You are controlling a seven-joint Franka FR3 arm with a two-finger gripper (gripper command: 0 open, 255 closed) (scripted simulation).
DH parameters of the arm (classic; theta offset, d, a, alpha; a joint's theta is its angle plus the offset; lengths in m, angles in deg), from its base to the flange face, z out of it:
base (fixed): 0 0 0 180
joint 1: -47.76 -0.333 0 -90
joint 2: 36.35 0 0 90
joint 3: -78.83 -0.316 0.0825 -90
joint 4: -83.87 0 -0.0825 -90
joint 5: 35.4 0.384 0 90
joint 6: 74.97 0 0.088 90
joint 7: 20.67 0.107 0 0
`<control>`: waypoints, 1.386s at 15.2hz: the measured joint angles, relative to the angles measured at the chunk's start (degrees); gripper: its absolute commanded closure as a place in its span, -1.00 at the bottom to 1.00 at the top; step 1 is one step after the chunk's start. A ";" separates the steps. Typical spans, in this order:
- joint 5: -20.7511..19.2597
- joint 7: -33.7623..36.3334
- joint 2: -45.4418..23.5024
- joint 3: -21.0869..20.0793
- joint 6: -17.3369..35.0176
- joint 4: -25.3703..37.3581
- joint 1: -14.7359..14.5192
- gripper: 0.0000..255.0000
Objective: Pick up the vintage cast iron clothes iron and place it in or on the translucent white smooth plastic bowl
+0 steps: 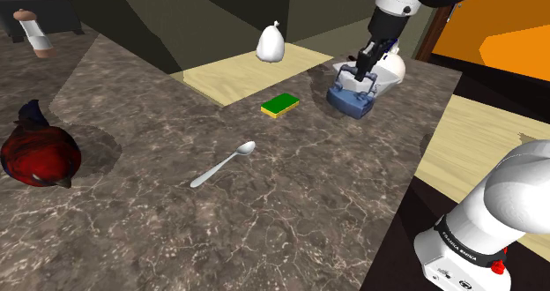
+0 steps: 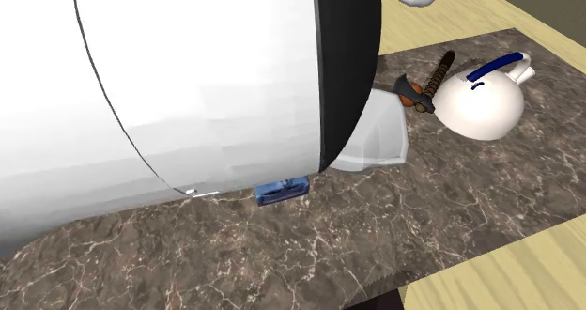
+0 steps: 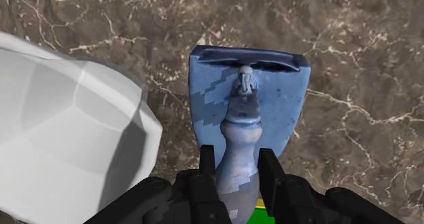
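I see the countertop [image 1: 264, 219] as dark veined stone with a slight polish, and a pale wooden strip [image 1: 229, 82] along its far edge. The iron [image 3: 248, 100] looks like dull, mottled blue metal. The bowl [image 3: 68, 141] is smooth matt white, and the spoon [image 1: 222, 166] is shiny grey metal.

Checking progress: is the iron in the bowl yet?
Out. The blue iron is beside the white bowl, over the marble counter, handle clasped by the gripper.

The arm [image 1: 516, 188] is glossy white, with rounded, tube-like links and dark joints. A black band [image 1: 467, 245] near its base carries small white lettering, and a small red mark [image 1: 501, 265] sits just below. The gripper [image 1: 360, 69] is all black, with two slim fingers [image 3: 207, 165] growing from blocky, faceted knuckles.
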 measured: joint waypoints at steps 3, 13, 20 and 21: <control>-0.01 -0.11 -0.15 0.03 -2.13 2.28 0.03 1.00; -0.18 -0.69 -1.64 0.29 -9.72 11.38 0.29 1.00; -0.33 -1.04 -3.18 0.40 -14.63 17.84 0.49 1.00; -0.32 -1.00 -3.32 0.34 -15.50 18.85 0.49 1.00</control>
